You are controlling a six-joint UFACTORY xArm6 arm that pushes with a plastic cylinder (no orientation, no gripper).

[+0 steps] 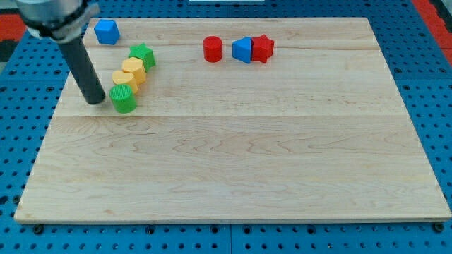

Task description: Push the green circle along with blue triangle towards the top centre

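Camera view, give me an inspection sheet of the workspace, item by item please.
Surface: pale wooden board with horizontal grain, lying flat.
Job's things: green circle near the view's left edge; blue triangle at the view's top centre, touching a red star on its right.
Clutter: two yellow blocks in a line between the green circle and a green star; blue block at the view's top left; red cylinder left of the blue triangle.
Claw: none fitted; my tip sits just left of the green circle, close to or touching it.
Cables: nothing seen.
Surroundings: blue perforated base around the board; red area at the view's top corners.
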